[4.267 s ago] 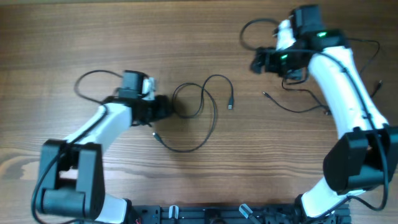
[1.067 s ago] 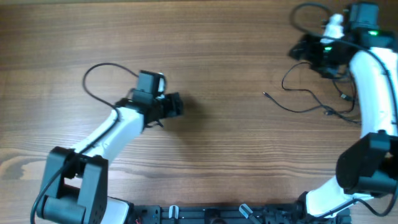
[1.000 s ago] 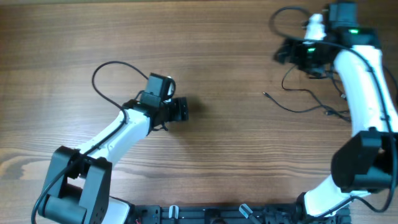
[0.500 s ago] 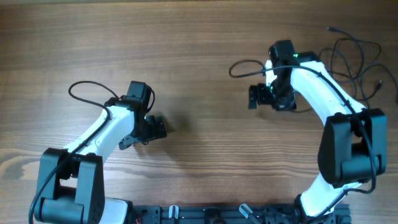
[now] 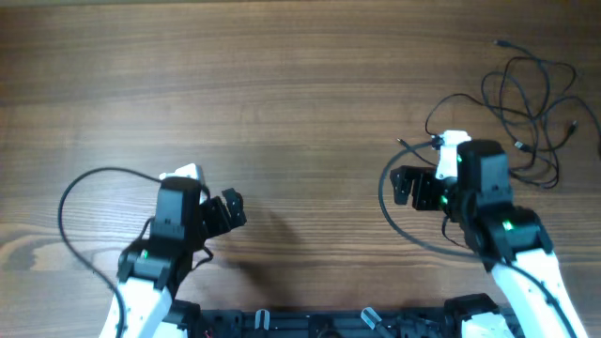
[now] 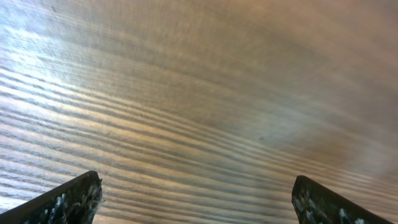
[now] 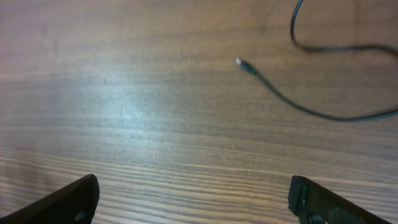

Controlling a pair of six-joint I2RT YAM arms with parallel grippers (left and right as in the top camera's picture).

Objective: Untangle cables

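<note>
Overhead view shows both my arms drawn close to the near table edge. My left gripper point(image 5: 228, 210) sits low on the left, jaws spread, nothing between them; its wrist camera sees only bare wood grain past my two dark fingertips point(image 6: 71, 198). My right gripper point(image 5: 406, 186) sits low on the right, also spread wide and empty. Just ahead of it, in the right wrist view, one thin black cord with a small plug tip point(image 7: 298, 102) lies loose on the brown wooden table point(image 5: 300, 94), plug end pointing to the upper left, apart from my fingers point(image 7: 59, 200). Farther off, toward the far right corner, the rest of the thin black cables point(image 5: 531, 89) lie in a loose pile of overlapping loops, well away from both grippers. I judge the work finished: the cords are gathered to one side though their loops cross each other, and only drawing my arms back remains.
</note>
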